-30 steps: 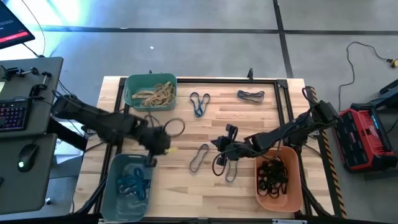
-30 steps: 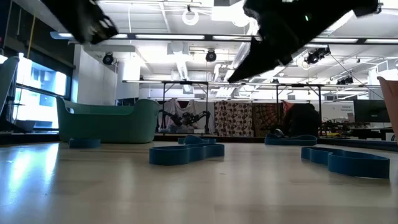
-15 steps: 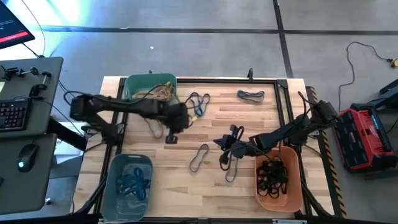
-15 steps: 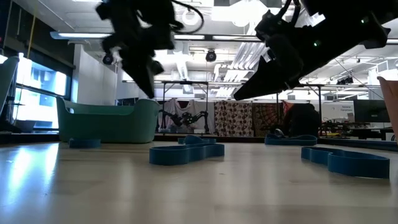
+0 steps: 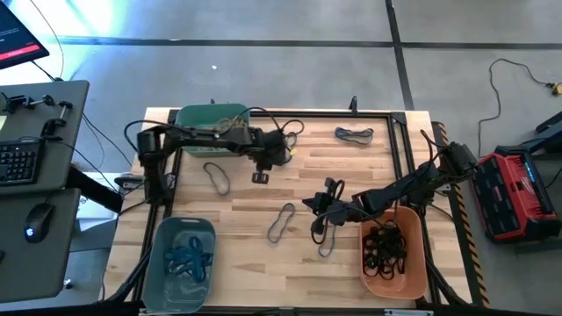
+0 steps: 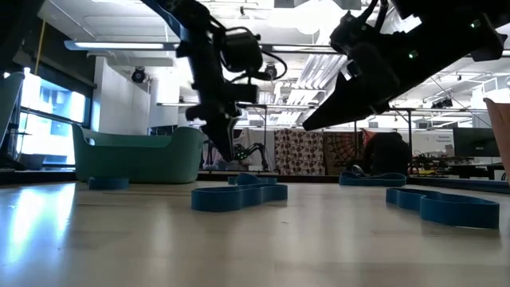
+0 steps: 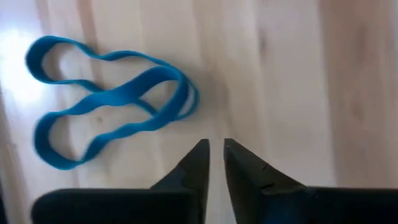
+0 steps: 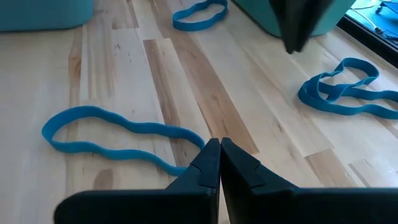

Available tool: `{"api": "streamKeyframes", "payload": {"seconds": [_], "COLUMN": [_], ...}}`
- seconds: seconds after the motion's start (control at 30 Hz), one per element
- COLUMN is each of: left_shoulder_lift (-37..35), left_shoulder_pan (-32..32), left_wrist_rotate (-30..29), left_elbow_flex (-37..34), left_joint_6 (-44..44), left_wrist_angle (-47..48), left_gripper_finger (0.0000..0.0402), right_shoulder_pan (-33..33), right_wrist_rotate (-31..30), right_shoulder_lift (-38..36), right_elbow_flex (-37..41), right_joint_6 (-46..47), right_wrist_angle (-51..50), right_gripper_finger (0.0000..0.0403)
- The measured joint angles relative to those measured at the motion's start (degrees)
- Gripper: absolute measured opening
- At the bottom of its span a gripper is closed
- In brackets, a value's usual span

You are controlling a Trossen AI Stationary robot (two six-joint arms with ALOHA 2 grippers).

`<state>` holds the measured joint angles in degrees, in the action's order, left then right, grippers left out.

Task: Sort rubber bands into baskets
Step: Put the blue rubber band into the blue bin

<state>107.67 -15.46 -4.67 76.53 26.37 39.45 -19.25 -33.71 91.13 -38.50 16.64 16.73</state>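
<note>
- The left gripper (image 7: 214, 149), its two dark fingers a narrow slit apart and clasping nothing, hangs over the far middle of the pale wooden desk (image 5: 369, 167), just beside a thin blue rubber band (image 7: 109, 109) folded into a loose double loop.
- That band lies flat on the wood next to the teal-green plastic basket (image 5: 198, 118), which already holds tan bands.
- The right gripper (image 8: 219, 155) is clenched with nothing between its fingers that I can see, above another long blue rubber band (image 8: 118, 140) near the desk's middle, close to the orange plastic basket (image 5: 417, 272) with its black bands.
- A grey-blue plastic basket (image 5: 162, 263) at the near left corner holds blue bands; a blue band (image 5: 354, 134) lies far off on its own.
- Handling, as a judgement: these bands look very light, limp and flat to the surface, so they will drape and stretch rather than keep shape.
- The best hold on the double loop is probably where its strands cross or bunch, since one pinch there catches several strands.
- The fingers would need to open wider and press down to the wood, as a thin strand can slip out from under a shallow pinch.
- Lifted, the band will dangle, so it may snag on a basket rim.
</note>
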Motion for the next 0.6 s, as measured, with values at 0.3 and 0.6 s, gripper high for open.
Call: {"api": "streamKeyframes", "payload": {"seconds": [0.3,0.6], "left_shoulder_lift": [3.18,3.29], "left_shoulder_pan": [-0.87,-3.06], "left_wrist_rotate": [-3.27,-1.64], "left_elbow_flex": [0.79,0.85], "left_joint_6": [5.53,12.63], "left_wrist_angle": [-6.44,-7.94], "left_gripper_finger": [0.0131,0.0144], "right_shoulder_pan": [0.0,0.0], "right_wrist_rotate": [0.11,0.09], "right_shoulder_lift": [0.0,0.0], "right_elbow_flex": [0.0,0.0], "right_joint_6": [1.36,1.42], "right_wrist_angle": [-2.15,-2.32], "right_gripper_finger": [0.0,0.0]}}
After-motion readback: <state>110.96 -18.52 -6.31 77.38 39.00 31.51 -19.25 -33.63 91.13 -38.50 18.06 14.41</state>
